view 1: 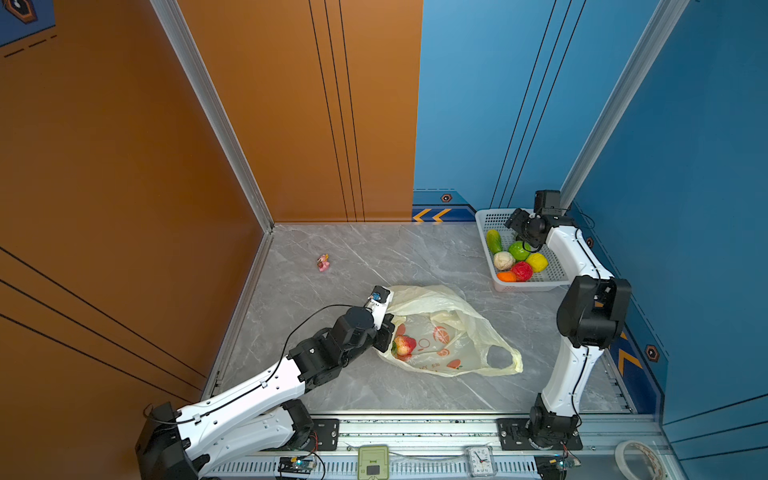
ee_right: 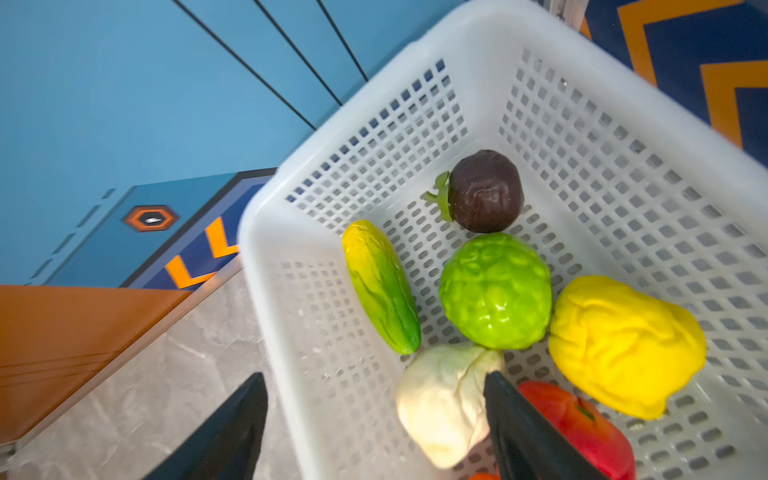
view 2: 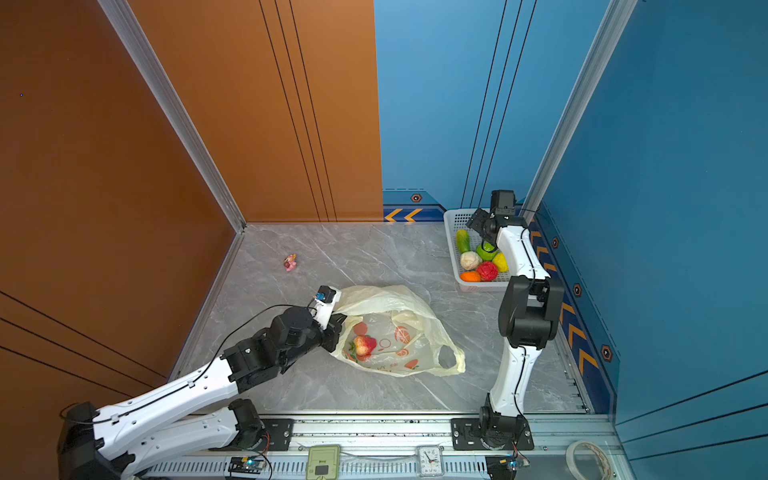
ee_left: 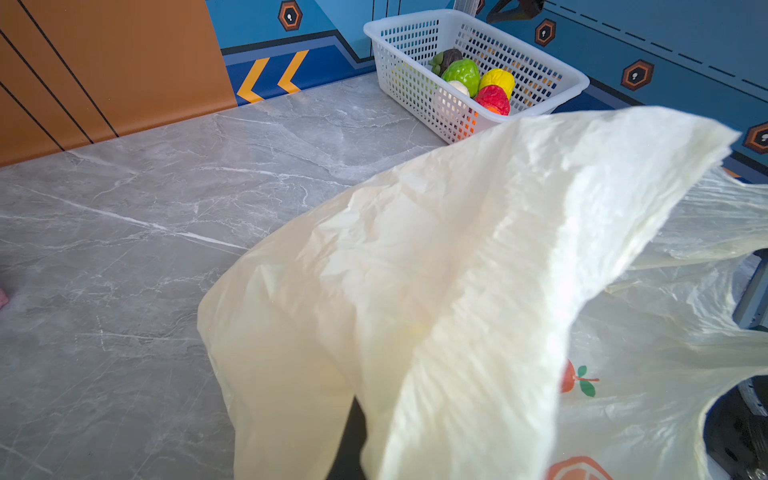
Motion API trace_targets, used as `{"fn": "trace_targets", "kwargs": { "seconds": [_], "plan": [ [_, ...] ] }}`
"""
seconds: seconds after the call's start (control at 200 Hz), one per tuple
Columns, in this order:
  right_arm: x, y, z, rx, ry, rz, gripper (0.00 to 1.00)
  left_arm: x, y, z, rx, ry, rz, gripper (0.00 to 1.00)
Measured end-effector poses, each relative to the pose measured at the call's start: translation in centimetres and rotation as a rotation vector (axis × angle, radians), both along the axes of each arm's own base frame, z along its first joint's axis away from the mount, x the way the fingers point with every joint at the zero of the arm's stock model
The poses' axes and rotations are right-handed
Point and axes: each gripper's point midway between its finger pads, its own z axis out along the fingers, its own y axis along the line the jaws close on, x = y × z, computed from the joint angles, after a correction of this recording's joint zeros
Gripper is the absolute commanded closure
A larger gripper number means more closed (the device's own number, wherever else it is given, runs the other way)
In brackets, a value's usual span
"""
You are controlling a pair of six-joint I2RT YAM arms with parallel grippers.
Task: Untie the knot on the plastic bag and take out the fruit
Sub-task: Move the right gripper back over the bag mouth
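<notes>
The pale-yellow plastic bag (view 1: 449, 328) (view 2: 395, 324) lies slumped mid-table, its mouth towards my left gripper (view 1: 386, 332) (view 2: 336, 328), which is shut on the bag's rim. In the left wrist view the lifted bag (ee_left: 457, 270) hides the jaws. One red fruit (view 1: 404, 345) (view 2: 365, 345) shows inside. No knot shows; a handle loop (view 1: 498, 357) lies loose. My right gripper (view 1: 513, 222) (ee_right: 374, 376) hangs open and empty over the white basket (view 1: 482, 216) (ee_right: 374, 104). It holds several fruit: dark purple (ee_right: 484, 191), bumpy green (ee_right: 494, 291), yellow (ee_right: 623, 345), cream-white (ee_right: 440, 403).
A tiny pink figurine (view 1: 323, 262) stands at the table's far left. The basket sits in the far right corner against the blue wall. Along the front rail lie a green device (view 1: 372, 461), a small clock (view 1: 480, 460) and a tape roll (view 1: 636, 457).
</notes>
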Motion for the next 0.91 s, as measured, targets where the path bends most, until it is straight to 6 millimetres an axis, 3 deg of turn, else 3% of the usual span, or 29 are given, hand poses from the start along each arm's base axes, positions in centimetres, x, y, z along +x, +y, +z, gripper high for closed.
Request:
{"fn": "trace_targets", "kwargs": {
  "seconds": [0.09, 0.225, 0.335, 0.506, 0.716, 0.906],
  "plan": [
    [-2.6, 2.5, 2.9, 0.018, -0.035, 0.058, 0.17, 0.1, 0.7, -0.1, -0.012, 0.000, 0.002, 1.00],
    [-7.4, 8.4, 6.1, 0.039, -0.068, 0.207, 0.17, 0.1, 1.2, 0.1, -0.033, 0.004, -0.010, 1.00],
    [-12.6, 14.3, 7.9, 0.070, -0.088, 0.368, 0.16, -0.3, 1.2, 0.2, -0.047, 0.008, -0.033, 1.00],
    [-21.2, 21.2, 10.0, 0.110, -0.112, 0.592, 0.16, -0.9, 1.6, -0.6, -0.055, 0.020, -0.053, 1.00],
    [-30.0, 26.7, 10.2, 0.148, -0.099, 0.797, 0.16, -1.7, 2.1, -1.5, -0.052, 0.044, -0.074, 1.00],
    [-34.9, 30.6, 8.4, 0.134, -0.034, 0.937, 0.17, -2.2, 2.1, -2.3, -0.047, 0.064, -0.091, 1.00]
  ]
}}
